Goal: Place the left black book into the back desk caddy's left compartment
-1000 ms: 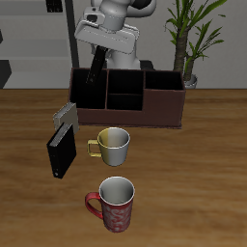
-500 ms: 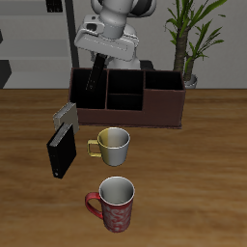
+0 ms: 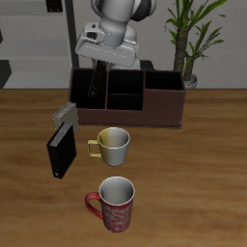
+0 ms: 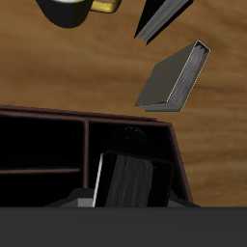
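I have the gripper [image 3: 96,69] pinching the black book [image 3: 95,83] upright, long axis vertical, hanging directly over the left compartment [image 3: 90,95] of the back desk caddy [image 3: 154,108].

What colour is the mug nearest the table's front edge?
Red mug, patterned with a pale inside; it shows best in the exterior view.

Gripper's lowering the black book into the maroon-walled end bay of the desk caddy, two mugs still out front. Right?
Not quite: the thin black book is going into the tall black-walled end bay of the wide maroon-and-black desk caddy, not the maroon-walled one; the exterior view shows it. The white-and-yellow mug and red patterned mug do stand in front.
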Robot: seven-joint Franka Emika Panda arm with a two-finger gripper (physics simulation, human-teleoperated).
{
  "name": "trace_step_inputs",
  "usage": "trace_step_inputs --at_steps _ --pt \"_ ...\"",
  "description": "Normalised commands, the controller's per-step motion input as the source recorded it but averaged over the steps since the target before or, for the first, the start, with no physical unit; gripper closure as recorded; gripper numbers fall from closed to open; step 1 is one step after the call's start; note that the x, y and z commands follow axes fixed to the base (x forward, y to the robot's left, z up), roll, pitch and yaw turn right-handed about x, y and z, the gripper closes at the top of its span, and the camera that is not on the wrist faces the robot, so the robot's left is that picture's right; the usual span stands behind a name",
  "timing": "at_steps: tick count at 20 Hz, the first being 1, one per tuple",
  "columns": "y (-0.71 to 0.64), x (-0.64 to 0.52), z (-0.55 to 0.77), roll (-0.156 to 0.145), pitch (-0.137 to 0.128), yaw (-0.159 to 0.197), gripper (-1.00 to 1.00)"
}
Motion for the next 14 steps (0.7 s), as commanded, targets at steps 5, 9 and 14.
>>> trace_step_inputs --at_steps 5,9,14 --pt "-0.06 0.06 -0.16 -0.004 0.019 -0.009 1.0" --pt "0.0 0.11 -0.2 0.003 0.038 0.004 1.0" --pt "-0.03 0.07 -0.14 0.005 0.018 0.002 1.0"
